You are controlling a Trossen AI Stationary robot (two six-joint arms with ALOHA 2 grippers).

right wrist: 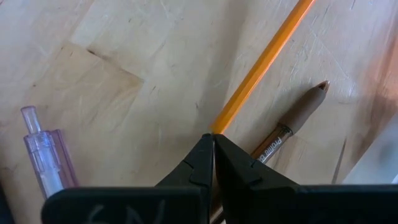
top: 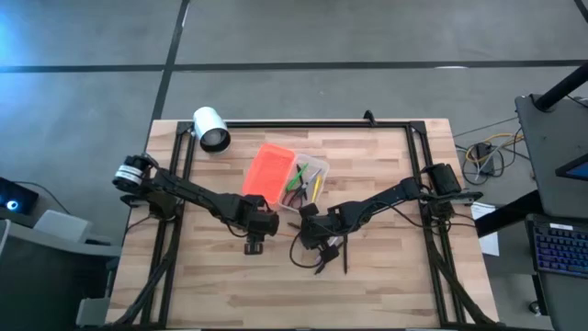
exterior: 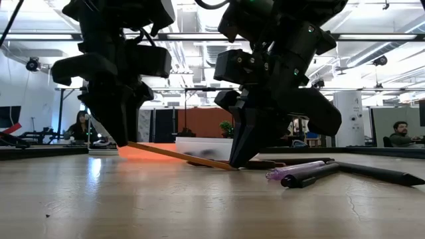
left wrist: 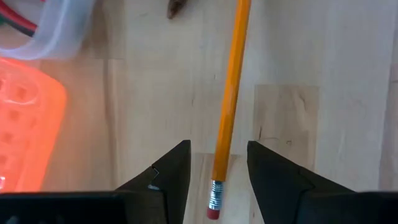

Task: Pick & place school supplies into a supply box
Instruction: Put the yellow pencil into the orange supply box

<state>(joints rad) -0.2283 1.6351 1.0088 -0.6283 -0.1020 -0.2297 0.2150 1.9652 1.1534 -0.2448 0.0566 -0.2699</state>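
The orange pencil [left wrist: 229,99] lay near the middle of the table [top: 386,276], just toward six o'clock of the supply box [top: 287,176]. Its long axis ran roughly from nine to three o'clock between the two grippers. In the low view the pencil [exterior: 179,154] sloped, higher at the left gripper's side and lower under the right one.

The left gripper [left wrist: 217,163] stood over the eraser end, its fingers [left wrist: 171,168] parted a little wider than the pencil and not touching it; the pink eraser and metal ferrule showed in the gap.

The right gripper [right wrist: 213,146] was pinched closed on the pencil's other end, so the tip was hidden between its fingers.

A brown pencil [right wrist: 292,121] lay just beside the orange one, its point aimed toward the left gripper. A clear purple pen [right wrist: 46,155] lay near on the other side.

The box sat open, its orange lid [top: 268,171] folded out toward nine o'clock, with supplies in its clear tray [top: 317,167].
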